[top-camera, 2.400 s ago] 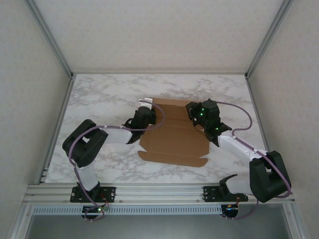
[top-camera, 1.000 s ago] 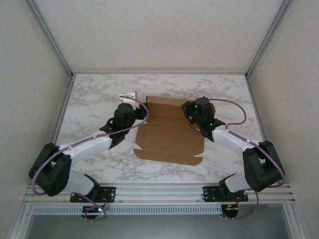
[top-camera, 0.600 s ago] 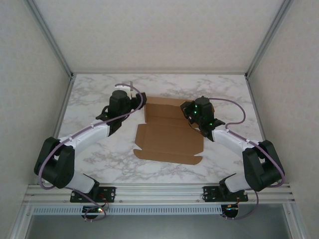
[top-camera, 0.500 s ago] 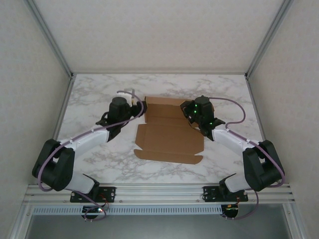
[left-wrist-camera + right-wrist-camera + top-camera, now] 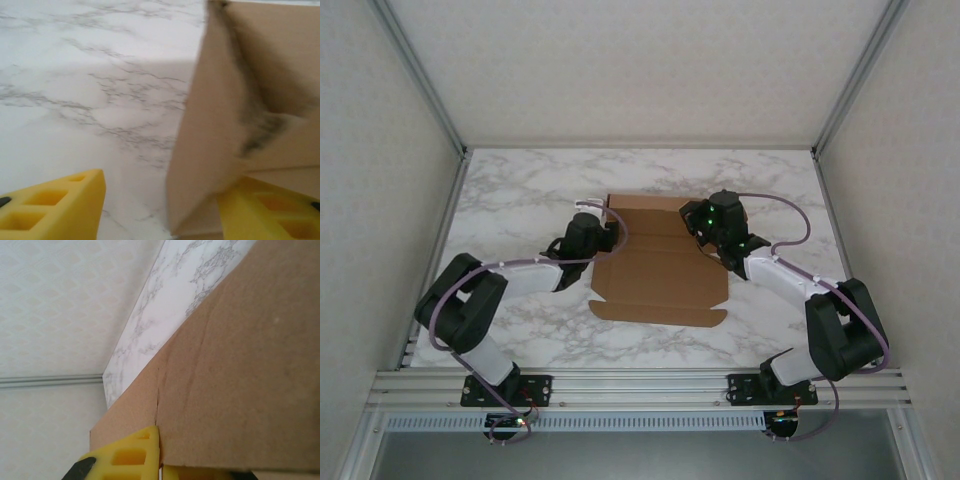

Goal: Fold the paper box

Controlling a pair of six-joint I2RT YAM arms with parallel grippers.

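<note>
Since half a second ago the left arm (image 5: 520, 270) has drawn its elbow in and swung its wrist rightward, while its jaws still sit at the far left corner of the paper box (image 5: 660, 285). The right arm has hardly stirred, and the box lies where it did. In the left wrist view a side flap (image 5: 200, 150) stands nearly upright between the two yellow fingers (image 5: 55, 205). It rests against or just beside the right-hand one, and a wide stretch of surface (image 5: 100, 75) shows between it and the other, so the left jaws are open around the flap and not pinching it. The box rests on the middle of the surface, between the two arms. Its main panel is flat, its near tabbed flap is spread toward the bases, and its far part is creased. On the right, the right arm (image 5: 790, 285) reaches to the far right corner, and its wrist view shows the cardboard (image 5: 240, 380) edge running into the closed yellow finger (image 5: 132, 452), so the right jaws are clamped on the box. The step in hand looks like standing up the far left flap while the right side is held down. The next move likely calls for the left jaws to close on that flap, or nudge it inward along its crease, without dragging the sheet out of the right hold.
</note>
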